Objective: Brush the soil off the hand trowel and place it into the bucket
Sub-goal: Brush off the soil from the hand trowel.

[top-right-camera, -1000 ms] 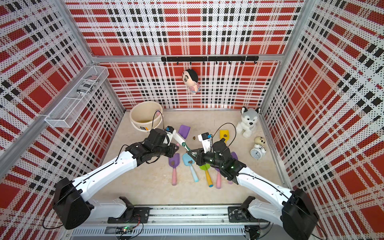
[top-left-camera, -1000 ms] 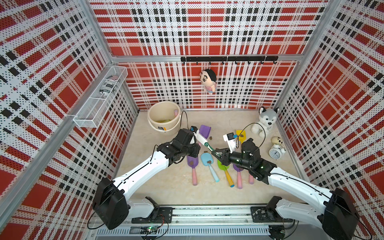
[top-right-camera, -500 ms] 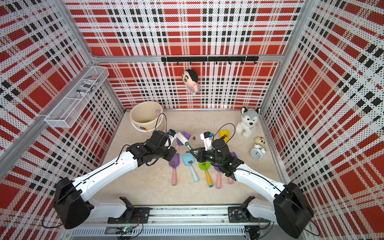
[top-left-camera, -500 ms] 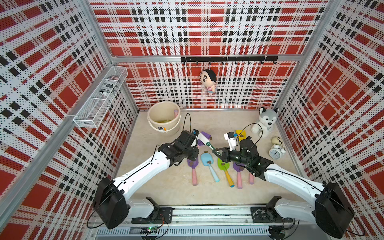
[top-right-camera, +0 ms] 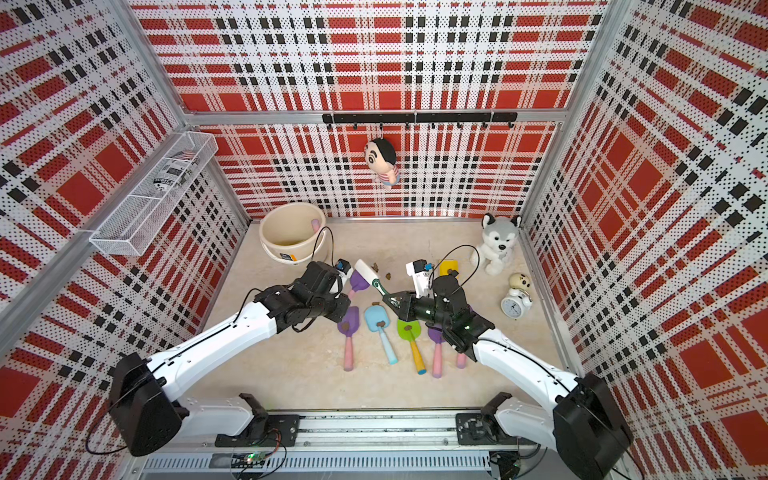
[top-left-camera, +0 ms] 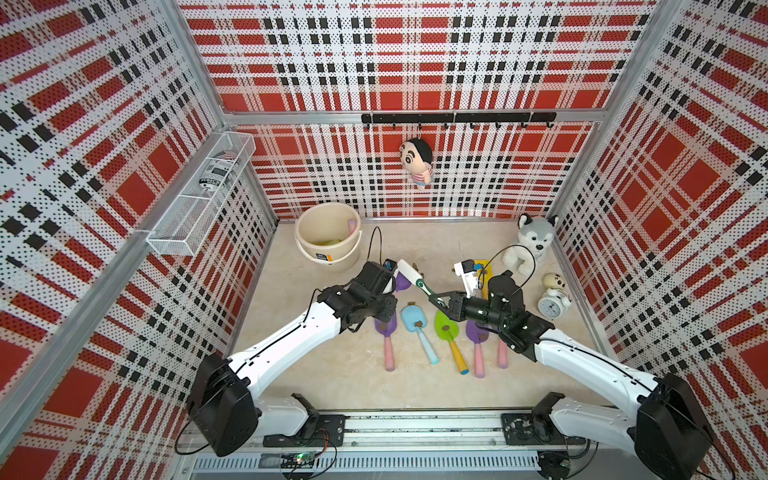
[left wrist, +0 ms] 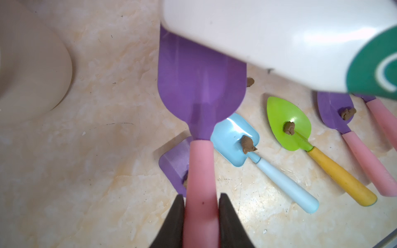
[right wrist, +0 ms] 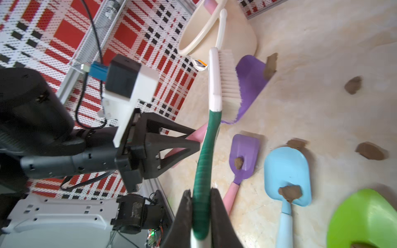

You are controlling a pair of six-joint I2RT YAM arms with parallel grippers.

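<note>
While the left gripper (left wrist: pixel 200 199) is clamped on the pink handle of the purple trowel (left wrist: pixel 202 81), held raised just near-right of the bucket (top-left-camera: pixel 345 254) at far left, the right gripper (right wrist: pixel 200 198) is closed on the green-handled brush (right wrist: pixel 214 85), bristles against the blade. A soil lump (right wrist: pixel 270 65) shows at the blade's edge; whether on it or on the floor (right wrist: pixel 322 43) beyond cannot be told. Advised: stroke outward past that edge, blade tilted down, handle held firm.
</note>
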